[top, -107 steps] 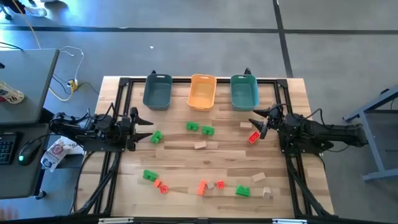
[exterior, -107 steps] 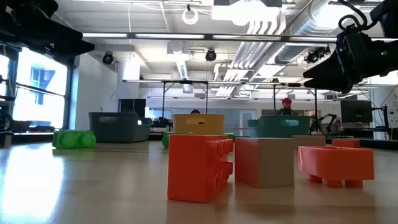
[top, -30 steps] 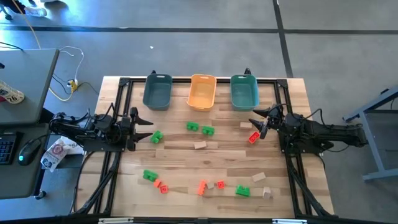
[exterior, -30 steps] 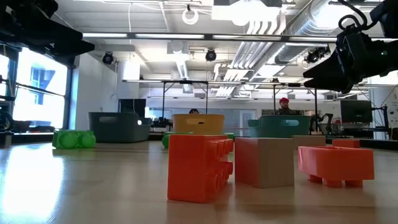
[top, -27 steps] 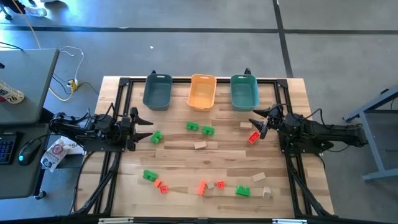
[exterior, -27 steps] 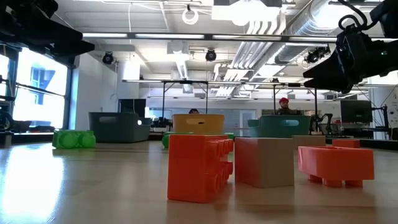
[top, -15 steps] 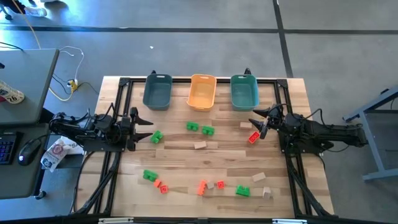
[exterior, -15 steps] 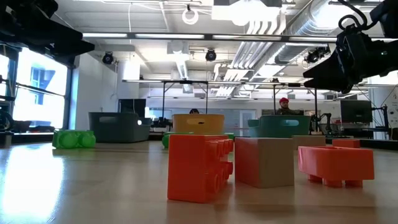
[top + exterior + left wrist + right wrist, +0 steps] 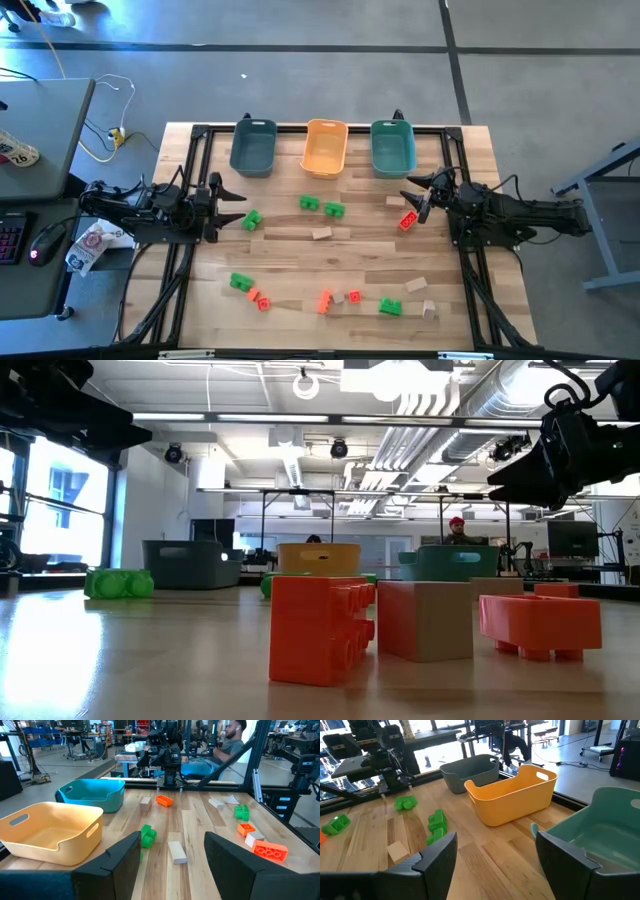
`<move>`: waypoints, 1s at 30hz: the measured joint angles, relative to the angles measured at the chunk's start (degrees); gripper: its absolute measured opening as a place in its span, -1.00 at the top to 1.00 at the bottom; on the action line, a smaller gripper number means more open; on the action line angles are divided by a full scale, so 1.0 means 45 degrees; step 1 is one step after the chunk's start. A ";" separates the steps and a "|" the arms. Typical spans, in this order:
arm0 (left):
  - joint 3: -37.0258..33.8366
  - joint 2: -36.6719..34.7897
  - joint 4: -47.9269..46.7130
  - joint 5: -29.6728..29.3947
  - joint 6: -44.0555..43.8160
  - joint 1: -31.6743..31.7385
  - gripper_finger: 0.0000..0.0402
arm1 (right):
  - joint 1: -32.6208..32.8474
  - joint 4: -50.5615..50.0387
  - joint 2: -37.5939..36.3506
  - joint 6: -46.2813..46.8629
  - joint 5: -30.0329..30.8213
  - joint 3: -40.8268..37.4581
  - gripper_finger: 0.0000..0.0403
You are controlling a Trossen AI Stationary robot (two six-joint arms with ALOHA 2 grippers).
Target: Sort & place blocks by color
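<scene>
Nothing on our wooden worktop (image 9: 340, 255) has shifted since the earlier frames: both arms, every block and all three bins lie just as they did.

We see the pale slatted worktop ringed by a black metal frame, with grey floor around it and a desk at the left edge of the high view. The low view looks across into a bright hall with ducts overhead, where a person in a red cap (image 9: 457, 526) sits far behind the bins.

Along the far edge stand a grey-blue plastic bin (image 9: 253, 147), an orange plastic bin (image 9: 325, 146) and a teal plastic bin (image 9: 393, 147), side by side and apart.

Our left end effector (image 9: 228, 197) hovers at the left edge, fingers spread and holding nothing; a green toy block (image 9: 252, 219) lies just beside it. Our right end effector (image 9: 420, 193) hovers at the right edge, likewise spread and empty, just beside a red-orange toy block (image 9: 408, 221).

The remaining small green, red-orange and tan wooden blocks lie loose: two green ones (image 9: 320, 206) near the middle, a tan one (image 9: 321, 234) below them, and a scattered row (image 9: 340, 298) along the near edge.
</scene>
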 joint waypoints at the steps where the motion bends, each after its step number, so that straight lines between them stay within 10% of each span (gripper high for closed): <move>1: 0.0004 0.0005 0.0000 0.0000 0.0000 0.0005 -0.03 | -0.0001 -0.0003 0.0000 0.0000 0.0000 0.0000 -0.27; 30: 0.0004 0.0002 -0.0002 -0.0120 0.0204 0.0000 -0.03 | -0.0002 0.0379 -0.0001 0.1005 0.0088 0.0000 -0.27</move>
